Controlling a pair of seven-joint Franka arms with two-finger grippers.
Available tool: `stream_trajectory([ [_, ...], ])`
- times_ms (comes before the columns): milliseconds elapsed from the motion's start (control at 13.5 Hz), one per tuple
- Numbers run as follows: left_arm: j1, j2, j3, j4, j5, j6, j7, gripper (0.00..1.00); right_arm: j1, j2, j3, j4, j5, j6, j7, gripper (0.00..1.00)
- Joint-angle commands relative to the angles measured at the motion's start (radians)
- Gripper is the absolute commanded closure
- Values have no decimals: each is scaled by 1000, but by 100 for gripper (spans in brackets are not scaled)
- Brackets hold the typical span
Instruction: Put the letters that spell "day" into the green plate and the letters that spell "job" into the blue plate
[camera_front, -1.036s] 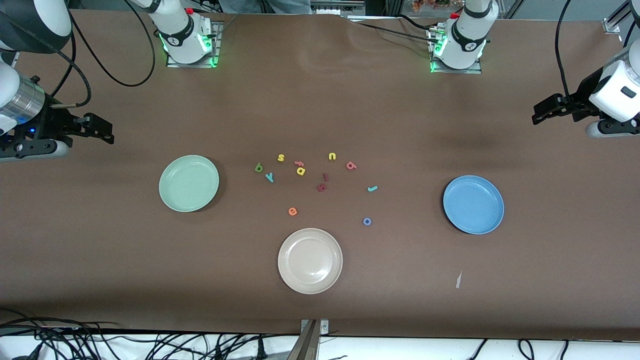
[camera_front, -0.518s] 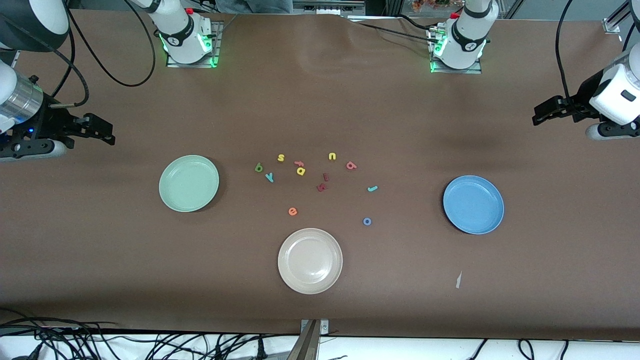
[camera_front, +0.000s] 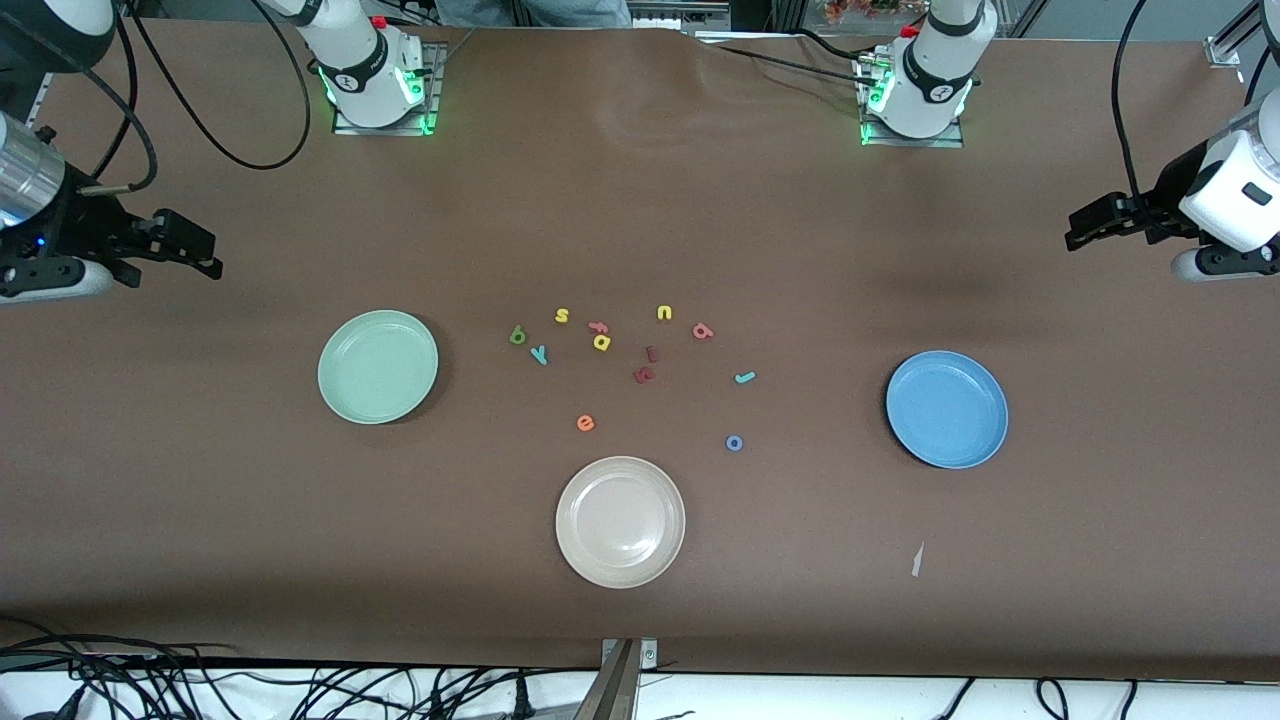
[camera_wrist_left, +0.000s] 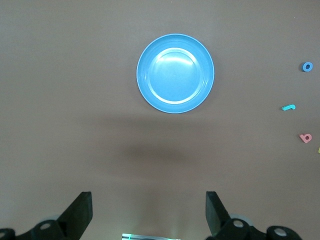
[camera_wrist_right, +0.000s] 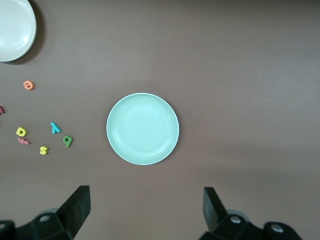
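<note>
Brown tabletop (camera_front: 640, 200) fills the front view, with the foam letters scattered near its middle. The dark green d (camera_front: 517, 335), teal y (camera_front: 540, 354) and yellow a (camera_front: 601, 342) lie toward the right arm's end of the cluster, near the green plate (camera_front: 378, 367), a pale mint round with a shallow rim and nothing in it. The salmon-red b (camera_front: 703, 331), the teal j (camera_front: 744, 377) (a small hook) and the blue ring o (camera_front: 734, 442) lie toward the left arm's end, well apart from the blue plate (camera_front: 946, 409), which holds nothing either. A beige plate (camera_front: 620, 521) sits nearer the camera than the letters. The right gripper (camera_front: 205, 255) hangs over bare tabletop at its own end; the left gripper (camera_front: 1072, 228) waits over its end.

In the left wrist view, the left gripper (camera_wrist_left: 149, 212) has its fingers (camera_wrist_left: 80, 210) spread wide, with the blue plate (camera_wrist_left: 175, 73) and the o (camera_wrist_left: 307, 66), j (camera_wrist_left: 288, 107) and b (camera_wrist_left: 305, 138) below.

In the right wrist view, the right gripper (camera_wrist_right: 146, 210) shows fingers (camera_wrist_right: 77, 205) spread likewise, holding nothing, above the green plate (camera_wrist_right: 142, 128), with the y (camera_wrist_right: 55, 128), d (camera_wrist_right: 67, 141) and a (camera_wrist_right: 21, 132) beside it.
</note>
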Motion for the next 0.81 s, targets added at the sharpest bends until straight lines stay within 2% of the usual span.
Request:
stream_trajectory([
  [0,9,13,-2,31,-15,-30,14,0,-2,-5,-3,-11,16,19,-15,0],
  [740,9,24,-2,31,-15,-29,14,0,-8,-5,-11,-29,16,20,-16,0],
])
